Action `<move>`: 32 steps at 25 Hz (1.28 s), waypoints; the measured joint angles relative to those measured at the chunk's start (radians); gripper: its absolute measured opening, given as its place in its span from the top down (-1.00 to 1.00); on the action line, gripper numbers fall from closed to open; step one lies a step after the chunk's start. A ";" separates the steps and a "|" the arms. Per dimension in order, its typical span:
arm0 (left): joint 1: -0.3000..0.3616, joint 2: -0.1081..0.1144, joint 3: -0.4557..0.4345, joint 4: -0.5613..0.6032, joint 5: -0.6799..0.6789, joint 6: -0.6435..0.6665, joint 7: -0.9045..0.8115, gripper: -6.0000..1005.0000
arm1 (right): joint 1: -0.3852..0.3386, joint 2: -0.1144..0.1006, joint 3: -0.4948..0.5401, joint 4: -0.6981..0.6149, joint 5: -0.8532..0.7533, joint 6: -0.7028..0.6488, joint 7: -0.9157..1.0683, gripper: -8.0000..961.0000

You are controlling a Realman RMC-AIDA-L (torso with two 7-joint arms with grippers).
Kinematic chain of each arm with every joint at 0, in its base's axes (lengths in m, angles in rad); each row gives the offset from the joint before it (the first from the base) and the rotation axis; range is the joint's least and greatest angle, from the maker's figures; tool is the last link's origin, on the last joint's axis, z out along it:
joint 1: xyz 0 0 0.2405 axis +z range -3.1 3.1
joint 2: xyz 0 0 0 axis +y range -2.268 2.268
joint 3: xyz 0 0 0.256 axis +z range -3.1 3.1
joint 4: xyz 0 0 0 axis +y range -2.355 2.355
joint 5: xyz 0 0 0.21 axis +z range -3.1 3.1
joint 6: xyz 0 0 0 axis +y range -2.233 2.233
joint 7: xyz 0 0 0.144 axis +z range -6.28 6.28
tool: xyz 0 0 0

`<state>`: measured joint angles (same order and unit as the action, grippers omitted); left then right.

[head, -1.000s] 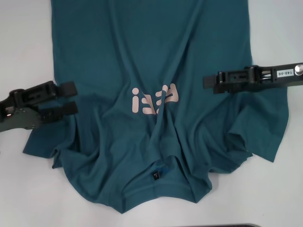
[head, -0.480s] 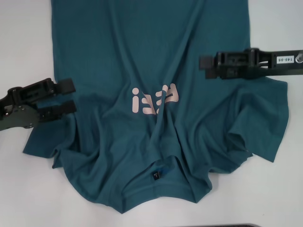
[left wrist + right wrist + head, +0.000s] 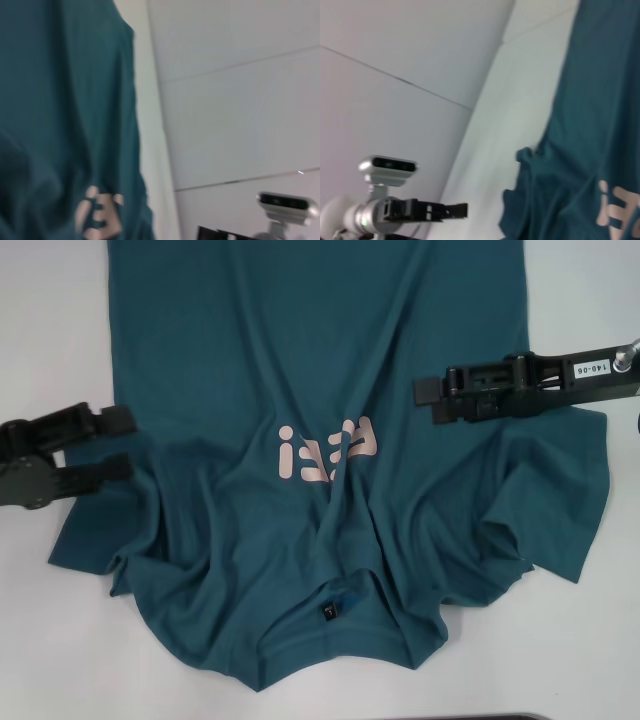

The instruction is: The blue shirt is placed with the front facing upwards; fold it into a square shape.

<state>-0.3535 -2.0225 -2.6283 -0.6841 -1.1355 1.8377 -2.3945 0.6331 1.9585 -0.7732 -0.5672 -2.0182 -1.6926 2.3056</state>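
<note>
The blue shirt [image 3: 300,360] lies front up on the white table, collar end toward me and rumpled. Its pale pink lettering [image 3: 328,452] is in the middle and the black neck tag [image 3: 329,612] is near the collar. My left gripper [image 3: 125,445] is open and empty at the shirt's left edge, by the sleeve. My right gripper [image 3: 428,400] hovers over the shirt's right side above the sleeve, fingers slightly apart and holding nothing. The shirt also shows in the left wrist view [image 3: 65,125] and the right wrist view [image 3: 590,150].
The white table [image 3: 50,320] shows bare on both sides of the shirt and along the near edge. The shirt's hem runs out of the head view at the far side. The right wrist view shows my left gripper [image 3: 462,210] far off.
My left gripper has drawn back to the left. My right gripper has moved a little farther away and to the left. The shirt has not moved.
</note>
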 joint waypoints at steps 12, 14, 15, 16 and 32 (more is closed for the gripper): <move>-0.056 0.082 0.009 -0.008 0.200 -0.114 -0.072 -0.86 | -0.001 -0.007 0.010 -0.002 -0.005 0.038 0.006 -0.97; -0.070 0.079 0.009 -0.008 0.230 -0.139 -0.073 -0.86 | -0.004 -0.007 0.011 -0.002 -0.005 0.048 0.006 -0.97; -0.078 0.077 0.010 -0.008 0.249 -0.153 -0.073 -0.86 | -0.006 -0.007 0.011 -0.002 -0.005 0.049 0.006 -0.97; -0.083 0.075 0.011 -0.008 0.262 -0.162 -0.073 -0.86 | -0.008 -0.007 0.011 -0.002 -0.005 0.050 0.006 -0.97; -0.095 0.078 0.015 -0.007 0.327 -0.226 -0.074 -0.86 | -0.024 -0.012 0.023 -0.001 -0.003 0.051 0.006 -0.97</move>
<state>-0.4485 -1.9445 -2.6130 -0.6914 -0.8085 1.6121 -2.4681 0.6091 1.9466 -0.7501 -0.5685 -2.0210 -1.6414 2.3117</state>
